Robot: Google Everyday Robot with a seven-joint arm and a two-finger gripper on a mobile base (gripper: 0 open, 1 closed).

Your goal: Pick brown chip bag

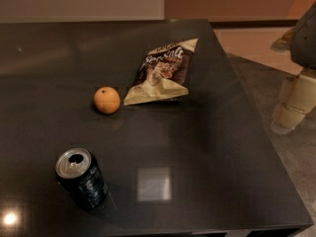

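Dark table (222,147), one brown chip bag (160,73), one orange (106,100), one can (82,179), gripper (291,107) at right, state unclear

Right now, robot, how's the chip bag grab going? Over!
Claw beyond the table at its right edge, nowhere near the brown chip bag. Bag lying flat, untouched. Orange close on its left, can up front; neither in the way.

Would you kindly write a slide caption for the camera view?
Brown chip bag, orange and can on a dark table; gripper hovers beyond its right edge.
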